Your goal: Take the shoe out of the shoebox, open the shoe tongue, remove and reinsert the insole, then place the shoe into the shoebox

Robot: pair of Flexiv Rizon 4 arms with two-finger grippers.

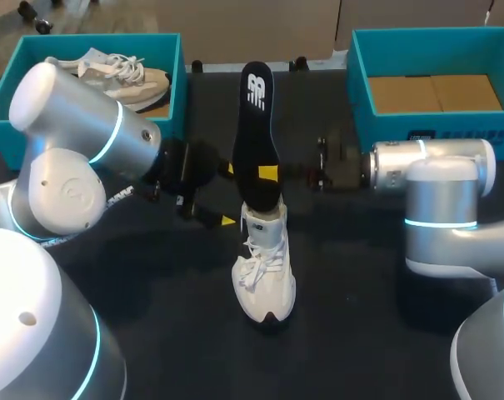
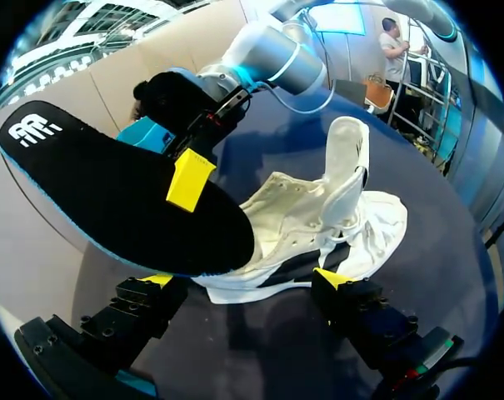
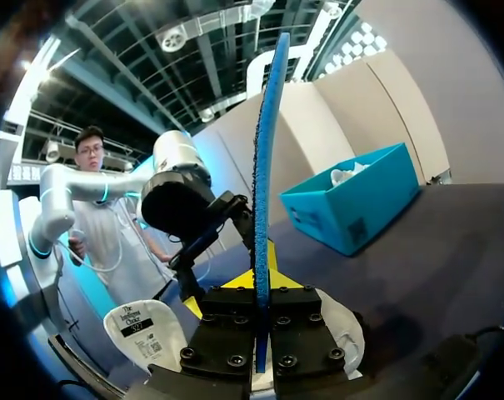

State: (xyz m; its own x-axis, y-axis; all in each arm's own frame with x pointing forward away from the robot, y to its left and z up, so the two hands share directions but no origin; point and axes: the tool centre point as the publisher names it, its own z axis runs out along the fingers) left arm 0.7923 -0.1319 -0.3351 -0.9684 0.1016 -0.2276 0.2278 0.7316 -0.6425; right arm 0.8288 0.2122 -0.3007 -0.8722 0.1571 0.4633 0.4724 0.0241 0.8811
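Clamping the black insole (image 1: pixel 256 125) upright, its lower end at the white shoe's (image 1: pixel 266 275) opening mid-table, the right gripper (image 1: pixel 268 175) is facing the left gripper (image 1: pixel 227 195), which is hanging wide beside the heel. The left shoebox (image 1: pixel 181 83), behind, is holding another shoe (image 1: pixel 122 75); the right shoebox (image 1: pixel 360 92) is sitting behind too.

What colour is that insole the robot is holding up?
The insole is black with a white logo, blue-edged; clearest in the left wrist view.
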